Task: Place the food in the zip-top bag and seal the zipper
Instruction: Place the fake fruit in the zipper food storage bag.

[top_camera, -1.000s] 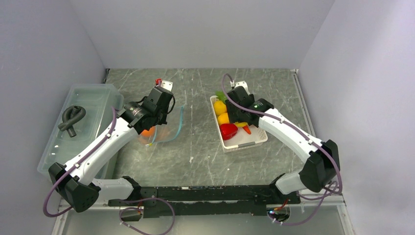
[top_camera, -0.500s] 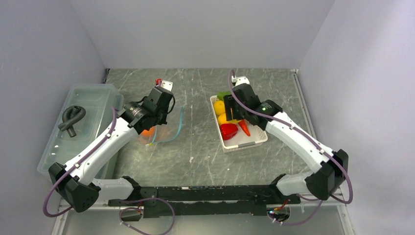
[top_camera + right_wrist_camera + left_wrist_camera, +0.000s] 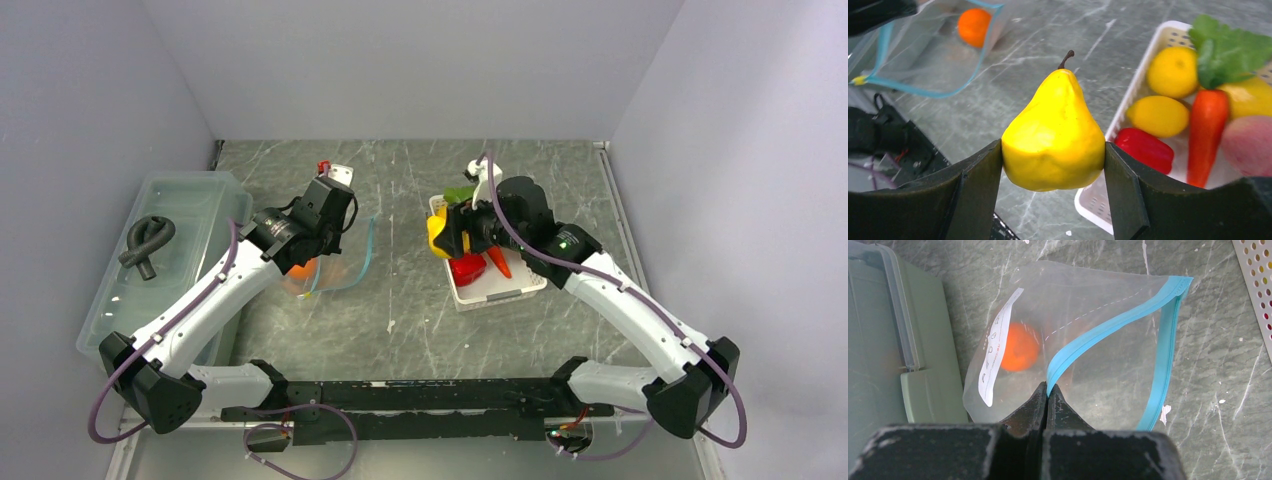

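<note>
1. Yellow pear (image 3: 1053,132), stem up, is squeezed between the two fingers of the right gripper (image 3: 1053,150). It's held up off the table (image 3: 1048,30), right by the left edge of the basket (image 3: 1091,202).
2. Clear bag (image 3: 1098,355) lies on the table well to the left of that, mouth gaping, so the teal zipper (image 3: 1108,327) isn't sealed.
3. Left gripper (image 3: 1047,390) is pinched tight on one side of the zipper, holding that lip up.
4. One orange fruit (image 3: 1019,346) sits inside the bag already.
5. White basket has yellow fruits (image 3: 1173,71), a red pepper (image 3: 1143,149), a carrot (image 3: 1205,130) and a green leaf (image 3: 1228,52).
6. Lidded bin (image 3: 190,200) sits just beside the bag, far left.
</note>
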